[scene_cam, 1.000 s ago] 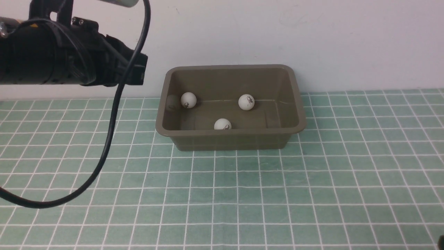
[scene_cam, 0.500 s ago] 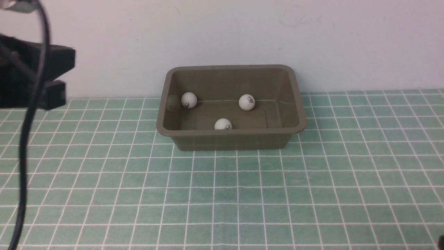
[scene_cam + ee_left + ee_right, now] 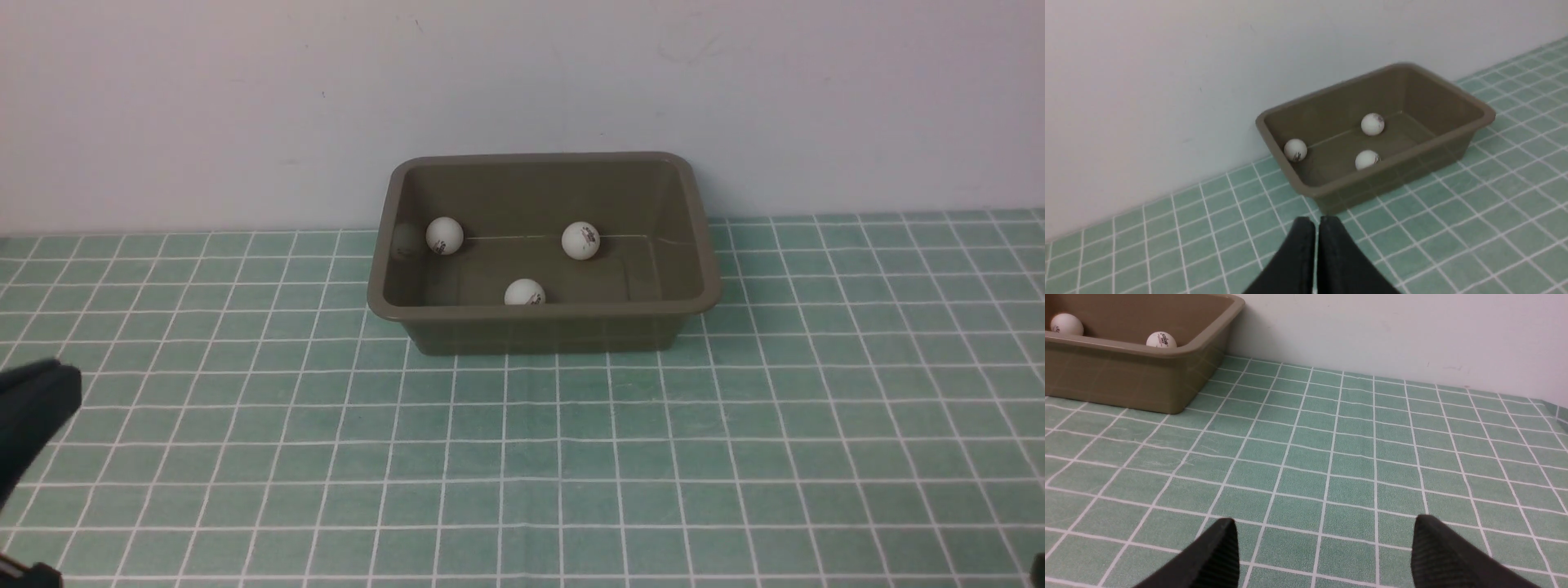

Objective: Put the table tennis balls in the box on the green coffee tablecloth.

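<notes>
The olive-brown box [image 3: 543, 314] stands on the green coffee tablecloth [image 3: 571, 457] against the back wall. Three white table tennis balls lie inside it: one at the left wall [image 3: 444, 235], one toward the back [image 3: 580, 240], one by the near wall [image 3: 524, 292]. My left gripper [image 3: 1316, 222] is shut with nothing between its fingers, well short of the box; only its dark tip [image 3: 37, 400] shows at the front view's left edge. My right gripper [image 3: 1325, 531] is open and empty over bare cloth, to the right of the box [image 3: 1139, 375].
A plain white wall [image 3: 522, 82] rises directly behind the box. The cloth's right edge [image 3: 1557, 412] shows in the right wrist view.
My left arm has drawn back from high up beside the box, leftward and down, to the front view's lower left edge. The balls and the box have not moved.
</notes>
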